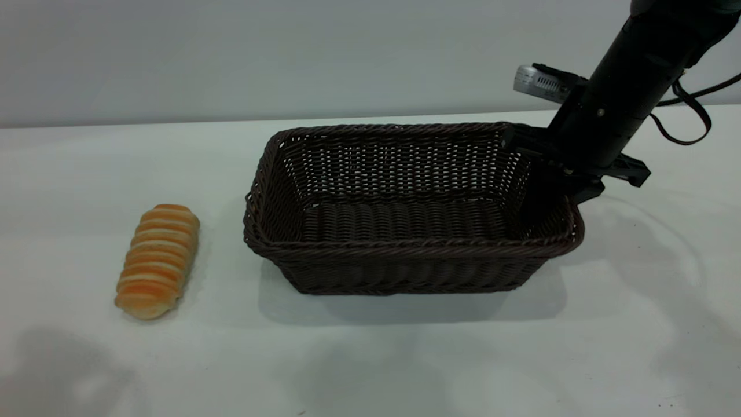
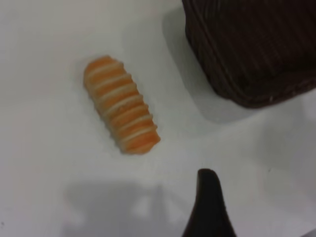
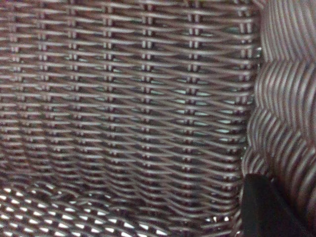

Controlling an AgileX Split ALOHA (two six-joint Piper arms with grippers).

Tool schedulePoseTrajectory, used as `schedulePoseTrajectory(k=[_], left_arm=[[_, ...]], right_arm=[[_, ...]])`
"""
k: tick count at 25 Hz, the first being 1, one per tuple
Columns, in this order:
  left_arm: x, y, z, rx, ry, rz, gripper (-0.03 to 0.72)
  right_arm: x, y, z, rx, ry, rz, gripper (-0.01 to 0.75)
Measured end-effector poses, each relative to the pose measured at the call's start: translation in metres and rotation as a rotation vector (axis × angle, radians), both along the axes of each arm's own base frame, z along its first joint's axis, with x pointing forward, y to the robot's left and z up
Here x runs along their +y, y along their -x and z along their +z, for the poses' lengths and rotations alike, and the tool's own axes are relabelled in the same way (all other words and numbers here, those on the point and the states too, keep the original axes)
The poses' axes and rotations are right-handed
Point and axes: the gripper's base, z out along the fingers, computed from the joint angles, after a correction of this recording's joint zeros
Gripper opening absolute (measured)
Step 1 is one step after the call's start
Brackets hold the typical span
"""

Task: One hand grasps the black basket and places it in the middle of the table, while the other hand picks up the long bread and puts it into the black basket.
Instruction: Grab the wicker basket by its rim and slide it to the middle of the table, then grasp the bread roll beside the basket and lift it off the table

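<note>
The black basket [image 1: 405, 255] stands on the white table [image 1: 637, 324] near the middle. My right gripper [image 1: 558, 194] straddles the basket's right end wall and is shut on its braided rim. In the right wrist view the woven wall [image 3: 128, 108] fills the picture, with one finger [image 3: 266, 207] against the rim. The long bread [image 1: 157, 260] lies on the table left of the basket, apart from it. My left gripper [image 2: 256, 197] is open and empty, hovering above the table near the bread [image 2: 121, 103]. Only one of its fingers [image 2: 207, 207] shows, and a corner of the basket [image 2: 252, 54] lies beyond.
A grey wall [image 1: 231, 58] runs behind the table. The left arm is out of the exterior view; its shadow [image 1: 63, 370] falls on the table in front of the bread. Bare tabletop [image 1: 370, 359] lies in front of the basket.
</note>
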Motion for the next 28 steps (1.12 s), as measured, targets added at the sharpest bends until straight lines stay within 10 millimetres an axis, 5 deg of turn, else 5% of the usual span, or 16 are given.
schedulePoseTrajectory(k=[4,8,11,15,20,23,28], left_arm=[[0.0,-0.017,-0.016,0.046,-0.001,0.016,0.579],[0.0,-0.04,-0.042,0.096,0.01,0.052,0.579],[0.001,-0.059,-0.072,0.173,0.003,0.067,0.579],[0.003,-0.081,-0.116,0.243,-0.025,0.098,0.579],[0.006,-0.1,-0.165,0.277,-0.03,0.182,0.579],[0.007,-0.108,-0.19,0.309,-0.028,0.221,0.579],[0.008,-0.132,-0.219,0.315,-0.047,0.24,0.579]], right_arm=[[0.0,-0.001,0.001,-0.006,0.0,0.001,0.15],[0.001,-0.002,0.017,-0.025,0.003,0.1,0.329],[-0.001,-0.003,0.057,-0.104,0.031,0.171,0.458],[-0.006,0.012,0.141,-0.251,0.069,0.234,0.524],[-0.012,0.074,0.239,-0.343,0.064,0.313,0.508],[-0.015,0.122,0.273,-0.403,0.045,0.335,0.491],[-0.03,0.2,0.287,-0.462,0.04,0.337,0.484]])
